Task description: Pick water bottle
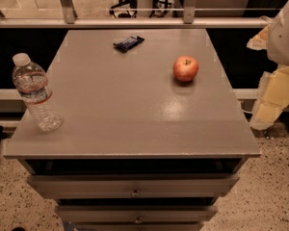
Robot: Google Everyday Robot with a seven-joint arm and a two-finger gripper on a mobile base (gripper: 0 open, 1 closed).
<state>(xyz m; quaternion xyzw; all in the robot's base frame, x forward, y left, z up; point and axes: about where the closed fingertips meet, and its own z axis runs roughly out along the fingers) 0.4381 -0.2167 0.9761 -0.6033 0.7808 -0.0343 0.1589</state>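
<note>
The robot's pale gripper (pixel 272 102) hangs off the right edge of the grey flat-topped drawer cabinet (pixel 135 114), touching nothing; it is fully open. Nearest it, far right, sits a round red apple (pixel 185 69). A dark blue snack wrapper (pixel 128 43) lies far centre. The clear ribbed plastic water bottle (pixel 36 93) with a white cap stands at the near left edge, well apart from the gripper.

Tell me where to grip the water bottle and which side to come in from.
Grip the water bottle around its ribbed body, at the label band. It stands upright near the table's left edge, so a level hold across the round body probably suits. Come from its right: the gripper is beyond the table's right edge.
</note>
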